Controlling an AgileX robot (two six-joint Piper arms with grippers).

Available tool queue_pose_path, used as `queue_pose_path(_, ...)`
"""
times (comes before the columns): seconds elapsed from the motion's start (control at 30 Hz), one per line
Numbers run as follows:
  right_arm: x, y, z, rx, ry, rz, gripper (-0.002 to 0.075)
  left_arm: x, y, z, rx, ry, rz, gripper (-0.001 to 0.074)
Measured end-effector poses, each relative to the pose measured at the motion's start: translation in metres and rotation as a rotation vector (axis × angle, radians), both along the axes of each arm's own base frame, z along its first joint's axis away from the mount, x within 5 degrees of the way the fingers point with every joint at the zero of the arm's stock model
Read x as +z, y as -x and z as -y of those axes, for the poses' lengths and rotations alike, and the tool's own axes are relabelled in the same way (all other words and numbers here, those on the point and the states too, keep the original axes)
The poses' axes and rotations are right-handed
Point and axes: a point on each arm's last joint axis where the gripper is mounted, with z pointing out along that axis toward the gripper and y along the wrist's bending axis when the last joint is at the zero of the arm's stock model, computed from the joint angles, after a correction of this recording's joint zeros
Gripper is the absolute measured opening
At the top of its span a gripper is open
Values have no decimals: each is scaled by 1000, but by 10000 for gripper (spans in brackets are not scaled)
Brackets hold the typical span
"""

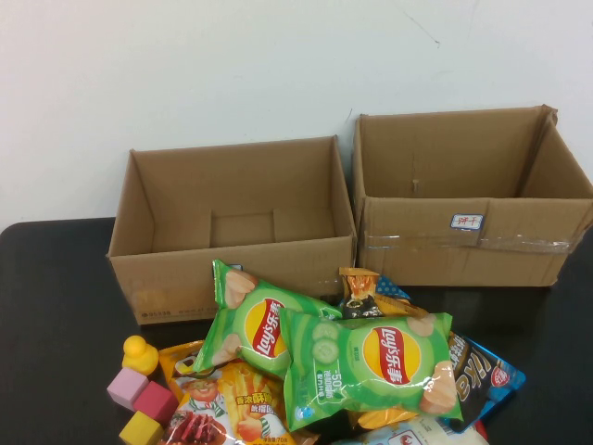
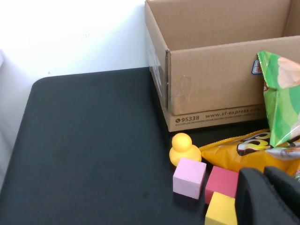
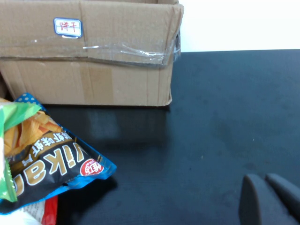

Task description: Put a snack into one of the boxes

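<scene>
— Snacks (image 1: 371, 366): how do our pincers stand to them?

— We see our left pincer (image 2: 265, 178) clenched on nothing, well above and short of the yellow block (image 2: 220, 211) and red block (image 2: 222, 182). The pink block (image 2: 189, 177) and yellow duck (image 2: 183, 149) lie beyond. Our right pincer (image 3: 266, 180) is clenched too, empty, over bare black desk (image 3: 225, 117), apart from the blue-black bag (image 3: 51, 164).

— And our boxes?

— In the high view the snacks pile at lower centre. The low untaped box (image 1: 185, 278) stands empty at centre left, just behind the green Lay's bags (image 1: 255, 329). The taped box (image 1: 463, 250) sits at upper right.
</scene>
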Motion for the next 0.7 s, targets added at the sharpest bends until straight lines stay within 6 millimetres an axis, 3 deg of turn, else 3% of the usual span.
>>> queue_pose_path(0.7,1,0,0,0,0,10,-1,2,-1,0,0,-19,28,-2)
